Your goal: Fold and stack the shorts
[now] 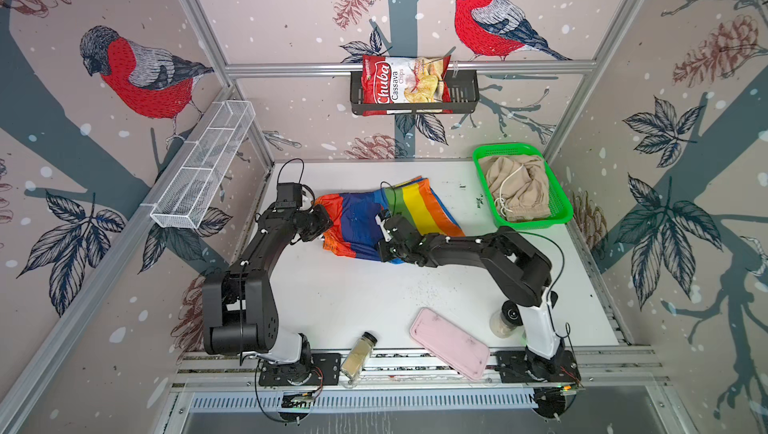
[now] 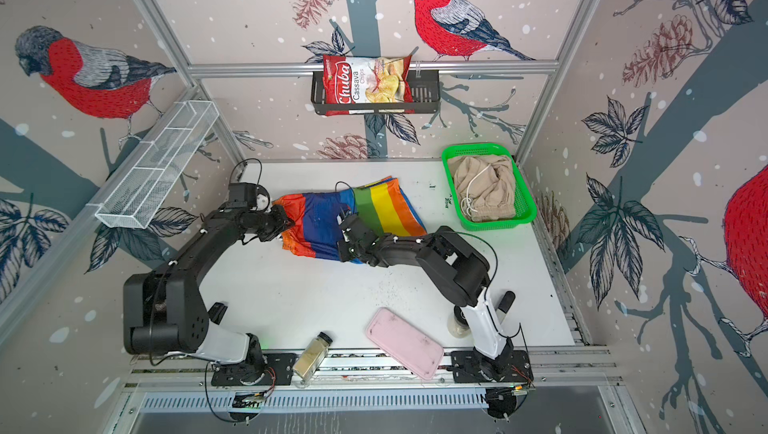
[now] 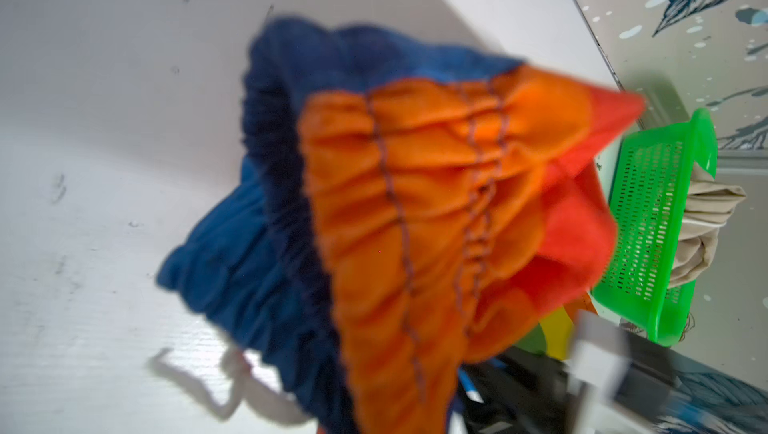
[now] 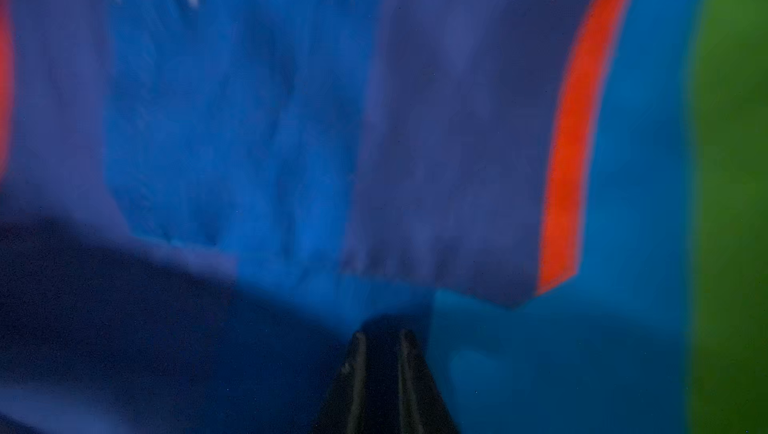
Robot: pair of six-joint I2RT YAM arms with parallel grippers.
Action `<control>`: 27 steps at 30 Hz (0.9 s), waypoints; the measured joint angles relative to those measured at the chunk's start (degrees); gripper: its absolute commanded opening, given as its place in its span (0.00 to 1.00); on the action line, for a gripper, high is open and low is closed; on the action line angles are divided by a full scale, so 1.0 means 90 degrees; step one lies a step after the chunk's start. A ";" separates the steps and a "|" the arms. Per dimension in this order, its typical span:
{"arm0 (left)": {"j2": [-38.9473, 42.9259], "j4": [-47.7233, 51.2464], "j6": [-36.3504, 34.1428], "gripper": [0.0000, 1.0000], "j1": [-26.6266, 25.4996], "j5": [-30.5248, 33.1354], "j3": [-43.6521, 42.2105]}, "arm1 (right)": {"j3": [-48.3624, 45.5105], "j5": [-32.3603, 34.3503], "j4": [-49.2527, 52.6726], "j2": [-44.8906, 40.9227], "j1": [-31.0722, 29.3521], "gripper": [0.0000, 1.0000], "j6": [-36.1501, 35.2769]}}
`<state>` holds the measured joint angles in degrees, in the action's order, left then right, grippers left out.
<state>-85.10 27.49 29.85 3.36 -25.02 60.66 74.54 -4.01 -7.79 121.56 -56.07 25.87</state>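
Note:
The rainbow shorts [image 1: 361,219] [image 2: 320,219] lie spread across the middle of the white table in both top views. My left gripper [image 1: 322,224] [image 2: 286,222] is shut on their orange waistband end. In the left wrist view the gathered orange and blue waistband [image 3: 415,211] hangs in front of the lens and hides the fingers. My right gripper [image 1: 384,251] [image 2: 345,251] [image 4: 382,334] presses down on the blue middle, jaws nearly together on the cloth. The beige shorts [image 1: 519,186] [image 2: 486,190] [image 3: 702,203] lie crumpled in the green basket [image 1: 536,226] [image 3: 648,219] at the back right.
A pink tray [image 1: 449,342] and a lying spice jar [image 1: 357,355] sit at the front edge. Another jar [image 1: 505,319] stands by the right arm's base. A white mesh shelf [image 1: 199,170] hangs on the left wall. On the back wall hangs a chips bag [image 1: 403,84] in a black rack.

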 measured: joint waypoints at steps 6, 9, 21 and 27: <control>0.0002 0.0641 -0.0248 0.00 0.0029 0.0138 0.0573 | 0.0617 -0.0784 -0.0134 0.0452 -0.0248 0.20 0.0136; 0.0002 0.0957 -0.0374 0.00 0.0039 0.0182 0.0835 | 0.0338 -0.0916 -0.0165 -0.0005 0.0032 0.24 0.0141; -0.0155 0.1897 -0.0865 0.00 0.0085 0.0476 0.1656 | -0.0306 -0.0648 -0.0231 -0.1275 0.1413 0.30 0.0143; -0.0172 0.2147 -0.0937 0.00 0.0085 0.0590 0.1753 | 0.0981 -0.0775 -0.0119 -0.0051 0.1370 0.30 0.0233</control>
<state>-86.65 46.81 21.41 4.12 -19.70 76.44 83.37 -10.98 -8.86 121.10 -43.75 27.97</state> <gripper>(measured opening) 0.095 0.302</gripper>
